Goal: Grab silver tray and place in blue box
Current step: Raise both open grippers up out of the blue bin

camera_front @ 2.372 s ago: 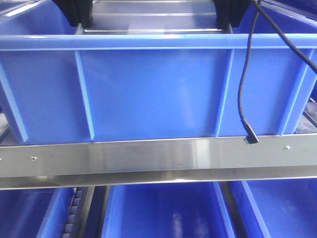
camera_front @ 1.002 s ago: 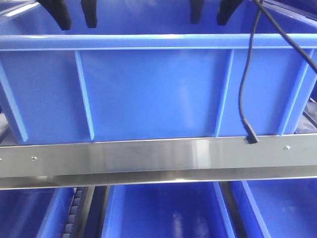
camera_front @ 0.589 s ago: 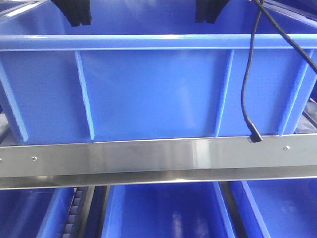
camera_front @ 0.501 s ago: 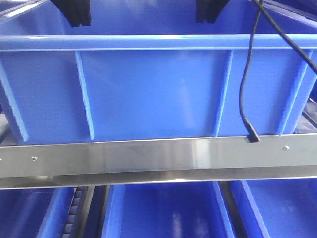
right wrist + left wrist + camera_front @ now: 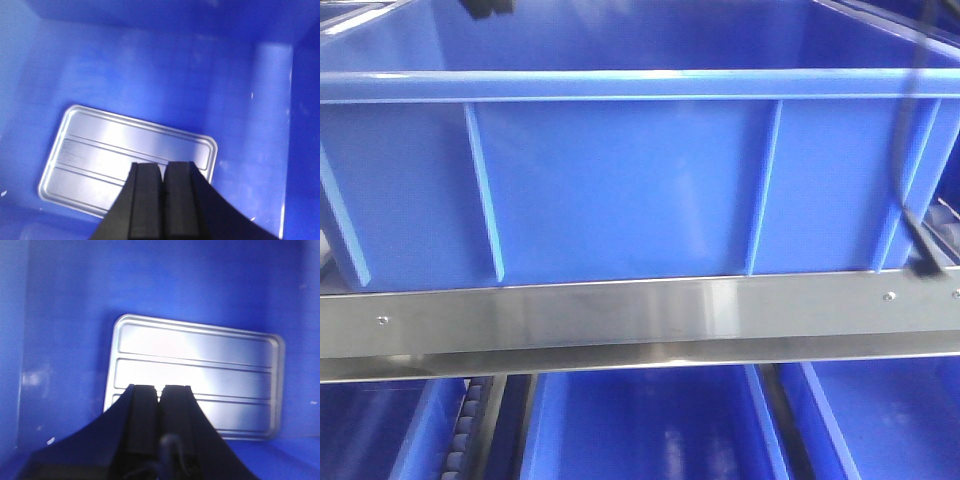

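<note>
The silver tray (image 5: 195, 370) lies flat on the floor of the blue box (image 5: 620, 190), and its ridged panel also shows in the right wrist view (image 5: 115, 150). My left gripper (image 5: 159, 387) hangs above the tray's near edge, shut, with nothing between its fingers. Over the tray's right end, my right gripper (image 5: 163, 165) is also shut and empty. In the front view the box's ribbed wall hides the tray. Only a black tip of the left gripper (image 5: 488, 8) shows at the top edge there.
A flat steel rail bar (image 5: 620, 320) with screws runs under the box. Other blue crates (image 5: 640, 420) sit on the shelf below, beside a roller track (image 5: 470, 420). A black cable (image 5: 912, 200) hangs at the right edge. The box's walls (image 5: 270, 125) rise around both grippers.
The tray held above the rim 2.4 s ago is now down in the box. Both grippers opened, shut and rose, the right one out of the front view's top. The cable swung right.
</note>
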{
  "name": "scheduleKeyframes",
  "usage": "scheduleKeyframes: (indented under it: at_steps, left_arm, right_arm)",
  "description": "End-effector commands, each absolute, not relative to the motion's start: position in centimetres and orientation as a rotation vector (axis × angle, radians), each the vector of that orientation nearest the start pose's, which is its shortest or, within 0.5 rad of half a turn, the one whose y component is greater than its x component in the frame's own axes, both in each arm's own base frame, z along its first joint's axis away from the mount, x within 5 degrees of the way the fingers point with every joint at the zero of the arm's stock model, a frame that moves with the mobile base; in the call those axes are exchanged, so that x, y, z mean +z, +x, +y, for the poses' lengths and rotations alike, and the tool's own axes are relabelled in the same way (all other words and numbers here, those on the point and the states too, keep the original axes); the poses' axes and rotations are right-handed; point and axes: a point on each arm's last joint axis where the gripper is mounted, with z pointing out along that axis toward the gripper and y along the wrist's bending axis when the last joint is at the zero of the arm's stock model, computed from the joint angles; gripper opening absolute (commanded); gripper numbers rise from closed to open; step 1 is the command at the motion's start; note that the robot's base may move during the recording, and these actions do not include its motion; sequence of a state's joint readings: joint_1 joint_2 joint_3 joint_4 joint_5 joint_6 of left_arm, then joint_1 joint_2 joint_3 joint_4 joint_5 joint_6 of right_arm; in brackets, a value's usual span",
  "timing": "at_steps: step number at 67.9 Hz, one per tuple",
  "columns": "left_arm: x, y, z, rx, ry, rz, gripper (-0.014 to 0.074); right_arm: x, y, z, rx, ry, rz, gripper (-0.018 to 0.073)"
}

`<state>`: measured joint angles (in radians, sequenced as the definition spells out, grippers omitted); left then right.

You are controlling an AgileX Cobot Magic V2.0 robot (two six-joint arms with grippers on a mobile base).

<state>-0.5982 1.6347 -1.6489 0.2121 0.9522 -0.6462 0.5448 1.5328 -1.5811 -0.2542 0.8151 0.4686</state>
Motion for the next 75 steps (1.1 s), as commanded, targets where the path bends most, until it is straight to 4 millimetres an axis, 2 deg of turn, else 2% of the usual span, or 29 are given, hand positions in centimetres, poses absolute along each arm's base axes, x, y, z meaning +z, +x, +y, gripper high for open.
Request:
scheduleKeyframes:
  at_steps: [1, 21, 32, 39, 48, 62, 75]
  left_arm:
    - [41.6, 28.6, -18.4, -0.441, 0.027, 2.259, -0.009]
    - [41.7, 22.3, -15.4, -0.601, 0.092, 2.057, -0.009]
    - [40.5, 18.4, -12.7, -0.599, 0.189, 1.953, -0.009]
    - [40.1, 15.8, -11.0, -0.624, 0.24, 1.819, -0.009]
    - [38.6, 12.7, -9.0, -0.634, 0.305, 1.633, -0.009]
    - [34.8, 9.0, -6.2, -0.593, 0.35, 1.554, -0.009]
    - [33.6, 6.5, -4.3, -0.602, 0.326, 1.495, -0.0092]
  right_arm:
    - [43.6, 28.0, 15.1, 0.295, -0.237, 2.037, 0.0053]
    - [41.5, 21.0, 11.6, 0.388, -0.279, 1.859, 0.0053]
    - [39.9, 16.8, 9.2, 0.401, -0.314, 1.733, 0.0053]
    - [39.2, 14.2, 7.8, 0.398, -0.349, 1.618, 0.0053]
    - [37.8, 11.1, 6.2, 0.413, -0.363, 1.513, 0.0053]
    - [35.2, 8.6, 4.5, 0.4, -0.348, 1.523, 0.0053]
    - [34.8, 7.3, 3.4, 0.381, -0.32, 1.537, 0.0053]
